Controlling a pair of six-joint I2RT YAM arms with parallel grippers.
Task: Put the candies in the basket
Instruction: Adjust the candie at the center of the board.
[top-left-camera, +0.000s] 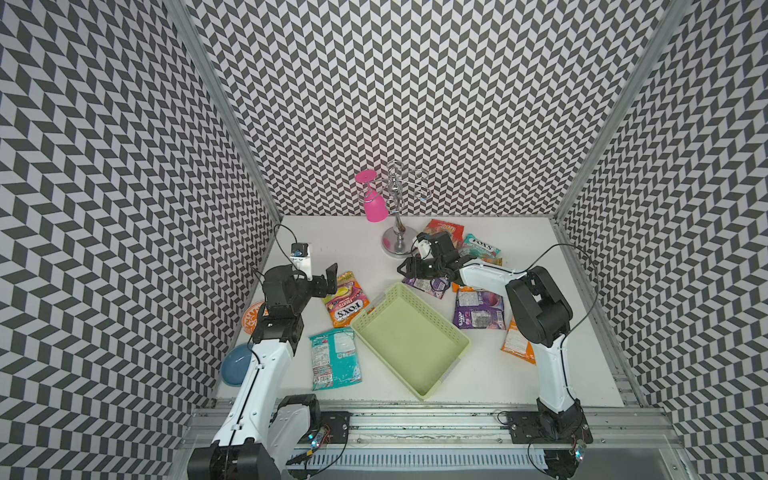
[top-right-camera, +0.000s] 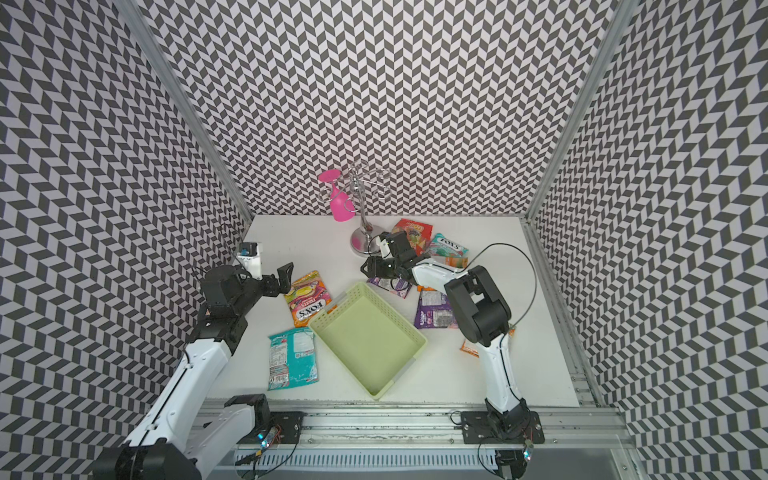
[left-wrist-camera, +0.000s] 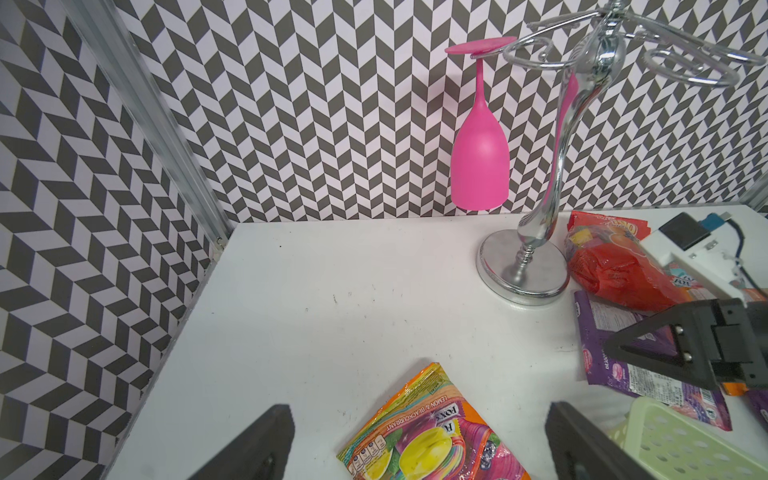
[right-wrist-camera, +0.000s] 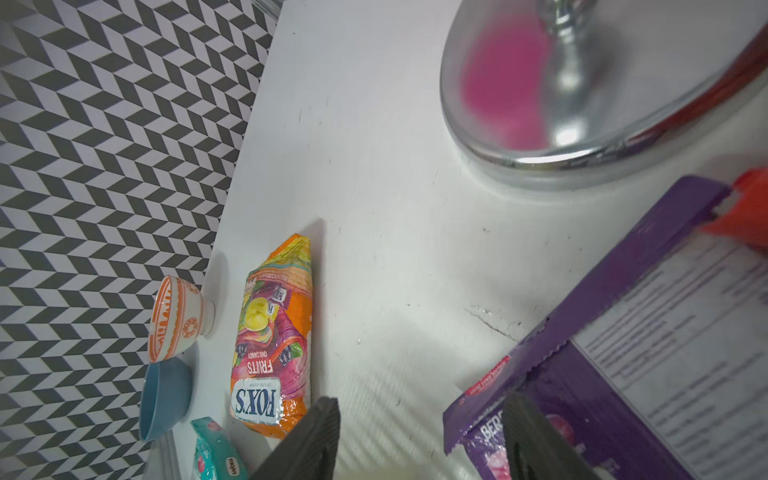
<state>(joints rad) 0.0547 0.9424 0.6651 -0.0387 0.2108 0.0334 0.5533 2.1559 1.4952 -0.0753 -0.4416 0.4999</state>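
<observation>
The pale-green basket (top-left-camera: 411, 349) lies empty mid-table in both top views. Candies surround it: an orange FOX'S bag (top-left-camera: 345, 303) and a teal bag (top-left-camera: 336, 359) on its left, two purple bags (top-left-camera: 480, 311), an orange bag (top-left-camera: 517, 343), a red bag (top-left-camera: 444, 230) and a teal FOX'S bag (top-left-camera: 482, 246) on its right. My left gripper (top-left-camera: 324, 286) hovers open over the far end of the orange FOX'S bag (left-wrist-camera: 419, 436). My right gripper (right-wrist-camera: 422, 401) is low over the table, jaws apart, with the corner of a purple bag (right-wrist-camera: 623, 332) lying by one finger (right-wrist-camera: 536, 440).
A chrome glass rack (top-left-camera: 397, 241) with a pink glass (top-left-camera: 374, 205) hanging on it stands at the back, close to my right gripper. An orange-and-white bowl (right-wrist-camera: 178, 320) and a blue bowl (top-left-camera: 237, 365) sit by the left wall. Patterned walls enclose three sides.
</observation>
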